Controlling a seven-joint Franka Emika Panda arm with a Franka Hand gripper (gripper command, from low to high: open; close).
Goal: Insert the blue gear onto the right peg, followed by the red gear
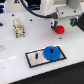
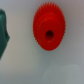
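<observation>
Room lies open across the white table (image 1: 15,50): the red gear (image 1: 60,29) sits alone near its far edge, at about one o'clock from the grey plate (image 1: 31,62), well apart from it. The blue gear (image 1: 52,52) lies flat on that plate's right end, over the right peg (image 1: 51,51); the other peg (image 1: 38,53) stands bare. The gripper (image 1: 63,21) hangs just above the red gear; its opening cannot be told. From the wrist, the red gear (image 2: 49,33) is round, finely toothed, with a dark centre hole.

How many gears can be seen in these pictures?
2. The blue gear sits on the grey plate, on the exterior view's right side. The red gear lies on the white table, beneath the gripper. None seems hidden.
</observation>
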